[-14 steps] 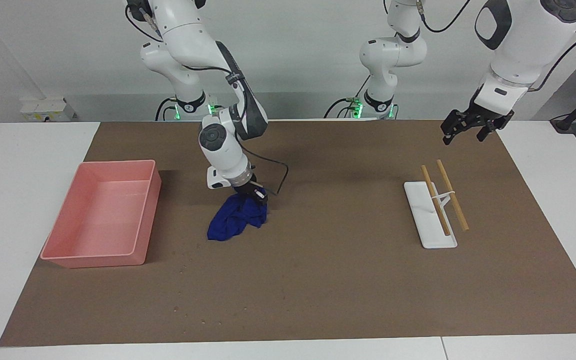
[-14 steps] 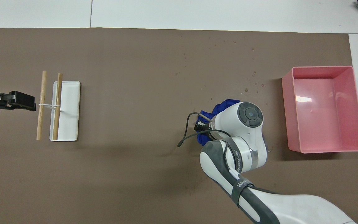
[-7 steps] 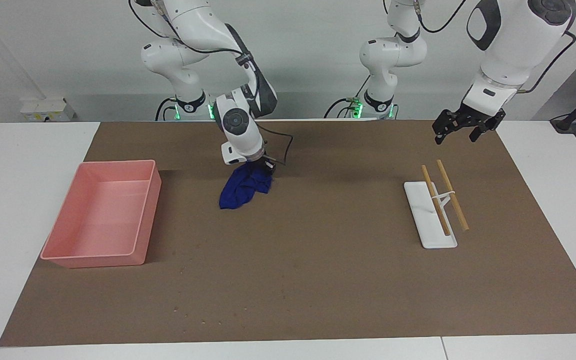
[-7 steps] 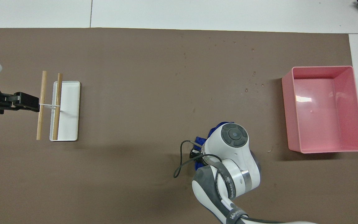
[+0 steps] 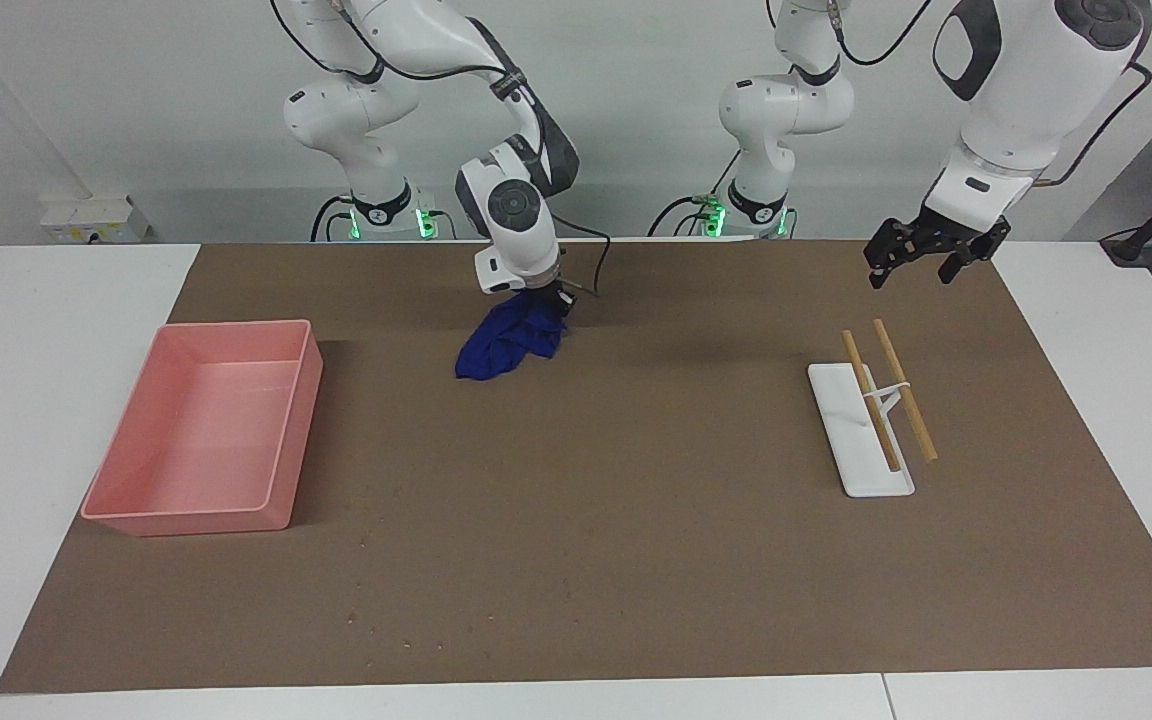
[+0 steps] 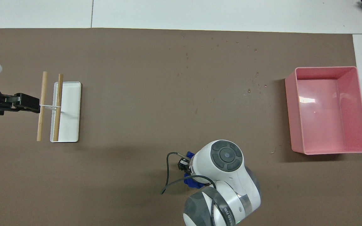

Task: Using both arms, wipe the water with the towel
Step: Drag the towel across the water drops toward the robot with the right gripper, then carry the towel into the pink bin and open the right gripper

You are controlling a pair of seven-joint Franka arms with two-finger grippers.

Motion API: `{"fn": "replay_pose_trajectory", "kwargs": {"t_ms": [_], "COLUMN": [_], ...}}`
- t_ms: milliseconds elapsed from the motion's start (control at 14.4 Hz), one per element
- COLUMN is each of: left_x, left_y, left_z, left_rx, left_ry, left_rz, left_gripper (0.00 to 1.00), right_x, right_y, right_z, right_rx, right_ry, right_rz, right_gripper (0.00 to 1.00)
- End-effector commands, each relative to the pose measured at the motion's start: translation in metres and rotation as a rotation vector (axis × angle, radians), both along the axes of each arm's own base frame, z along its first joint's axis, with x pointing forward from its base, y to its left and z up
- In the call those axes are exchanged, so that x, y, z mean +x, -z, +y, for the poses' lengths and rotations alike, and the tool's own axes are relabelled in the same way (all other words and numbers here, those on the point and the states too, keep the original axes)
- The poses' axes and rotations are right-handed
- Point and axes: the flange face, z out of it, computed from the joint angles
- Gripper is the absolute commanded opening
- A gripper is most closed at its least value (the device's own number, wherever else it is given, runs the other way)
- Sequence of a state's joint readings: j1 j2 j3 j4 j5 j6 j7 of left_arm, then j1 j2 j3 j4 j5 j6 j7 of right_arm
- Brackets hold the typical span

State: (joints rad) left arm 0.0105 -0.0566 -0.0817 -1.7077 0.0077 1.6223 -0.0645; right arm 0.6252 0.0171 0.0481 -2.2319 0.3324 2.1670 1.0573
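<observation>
The royal-blue towel (image 5: 509, 342) is bunched under my right gripper (image 5: 554, 300), which is shut on its upper corner. The cloth trails down onto the brown mat (image 5: 636, 520), close to the robots' edge of it. In the overhead view the right arm's wrist covers most of the towel (image 6: 190, 183), and the right gripper (image 6: 184, 164) shows beside it. Water droplets (image 6: 257, 83) lie on the mat farther from the robots, next to the pink tray (image 6: 297, 110). My left gripper (image 5: 914, 270) hangs open and empty in the air near the white stand (image 5: 851, 440).
The pink tray (image 5: 276, 450) stands at the right arm's end of the mat. The white flat stand (image 6: 71, 119) with two wooden sticks (image 6: 41, 105) lies at the left arm's end, and the left gripper (image 6: 27, 103) is beside it. A black cable (image 6: 168, 180) loops from the right wrist.
My right gripper has dragged the towel across the mat toward the robots and a little toward the left arm's end, away from the droplets. The left gripper shifted slightly, then held still.
</observation>
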Motion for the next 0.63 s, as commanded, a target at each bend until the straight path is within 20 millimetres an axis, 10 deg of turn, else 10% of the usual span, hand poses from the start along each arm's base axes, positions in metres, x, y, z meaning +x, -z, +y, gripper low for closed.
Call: {"fn": "replay_pose_trajectory", "kwargs": {"t_ms": [0,557], "left_x": [-0.008,-0.007], "left_y": [-0.004,-0.005], "left_z": [-0.001,-0.007], "left_rx": [0.017,0.016], "left_ry": [0.008,0.026], "left_rz": [0.002,-0.007], "left_gripper": [1.00,1.00], "right_x": [0.030,0.111], "right_y": [-0.068,-0.228], "right_z": [-0.022,-0.204], "right_rx": [0.056,0.104], "right_ry": [0.063,0.283], "right_rz": [-0.051,-0.150], "right_gripper": [0.00,0.00]}}
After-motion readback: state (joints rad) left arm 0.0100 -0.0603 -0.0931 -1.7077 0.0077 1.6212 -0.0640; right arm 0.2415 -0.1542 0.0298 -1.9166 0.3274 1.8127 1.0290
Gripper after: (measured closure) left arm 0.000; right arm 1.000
